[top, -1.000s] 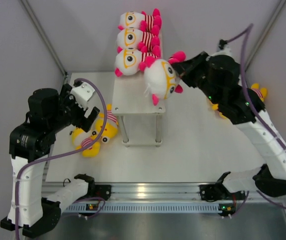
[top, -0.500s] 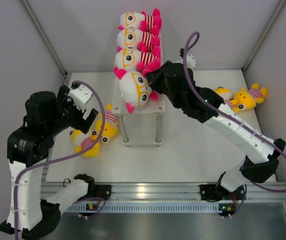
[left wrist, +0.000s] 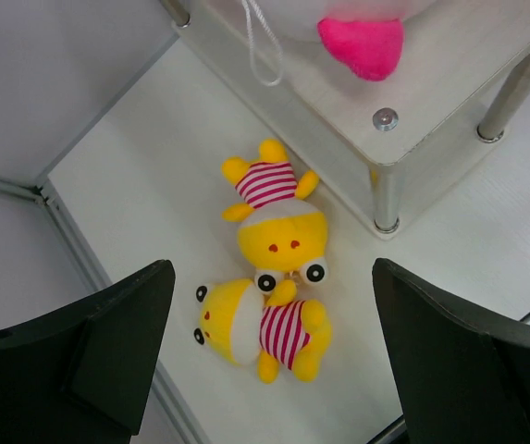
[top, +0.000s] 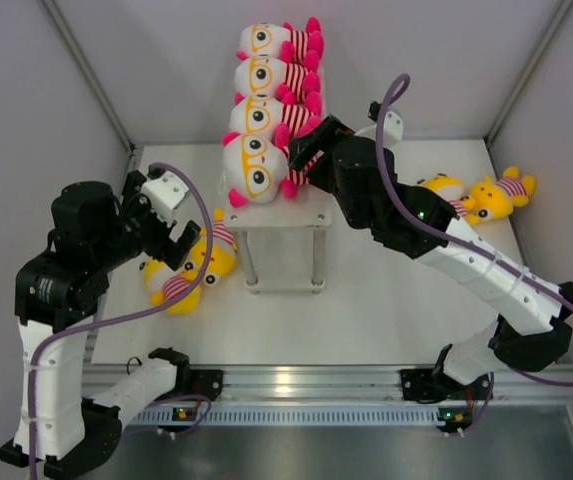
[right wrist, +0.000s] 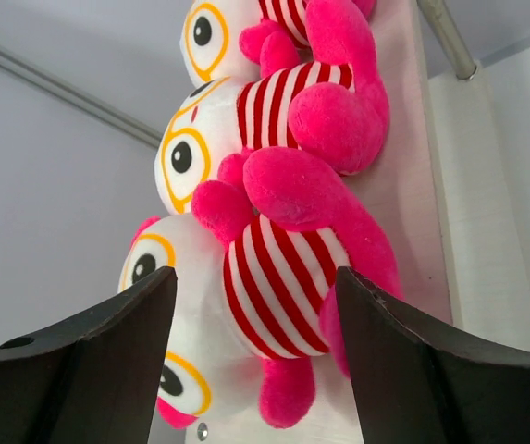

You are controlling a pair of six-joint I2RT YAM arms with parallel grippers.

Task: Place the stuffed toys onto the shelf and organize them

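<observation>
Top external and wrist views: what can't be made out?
Right gripper: whether it clamps the white, pink-limbed plush toy; right wrist view, fingers close beside it.
White metal-legged shelf: what lies beneath its top board; top view.
Yellow plush toy: partly covered by the right arm; top view.

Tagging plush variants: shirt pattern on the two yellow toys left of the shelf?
Red-and-white stripes on both yellow toys; best in left wrist view.

White-headed toys (top: 253, 170) have pink limbs — yellow toys (top: 213, 262) share their red-and-white stripes.
</observation>
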